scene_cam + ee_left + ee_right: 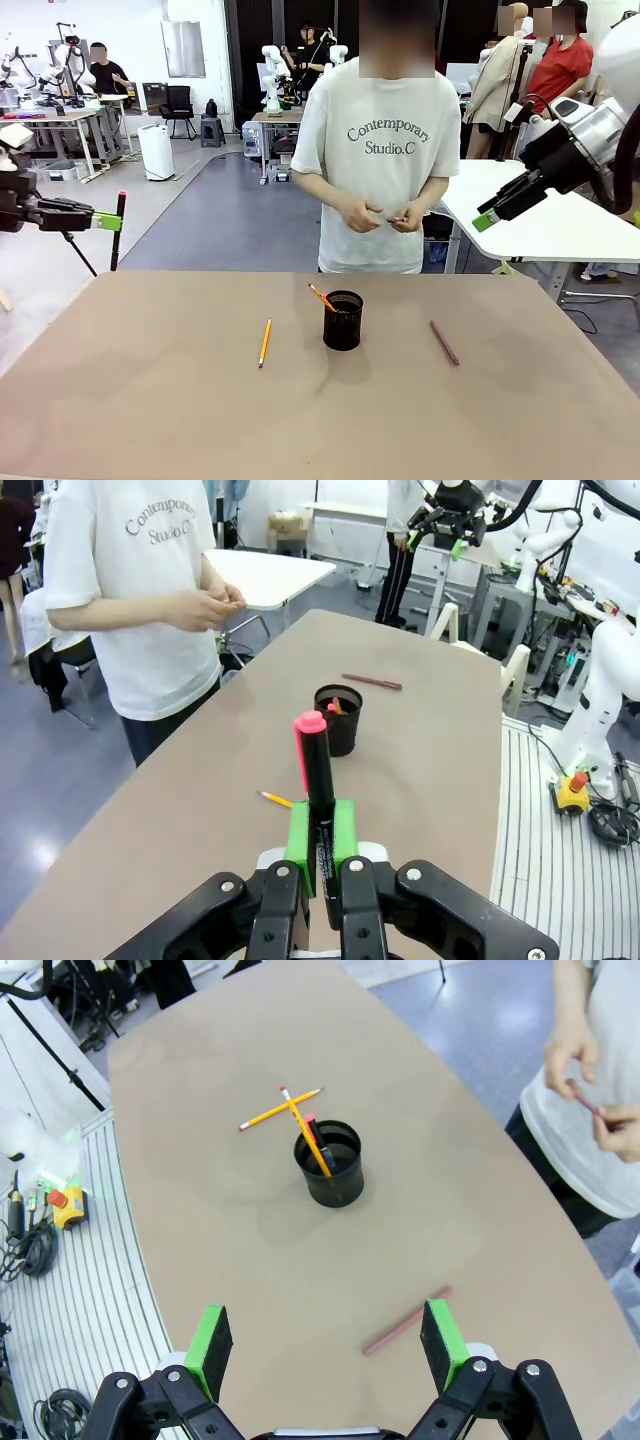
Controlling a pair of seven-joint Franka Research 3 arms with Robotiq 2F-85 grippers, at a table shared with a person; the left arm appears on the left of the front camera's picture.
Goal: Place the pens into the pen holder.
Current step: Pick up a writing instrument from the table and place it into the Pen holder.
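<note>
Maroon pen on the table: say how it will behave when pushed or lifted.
The maroon pen is slim and looks round, lying flat on the smooth table, so a sideways push would probably roll it. It looks straight, so likely stiff, and light for its length.

Person w/ white tee behind brown tbl.

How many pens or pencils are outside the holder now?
3: yellow pencil left of the pen holder, maroon pen right of it, black-and-red pen in the left end effector. The person's hands may hide another.
</note>
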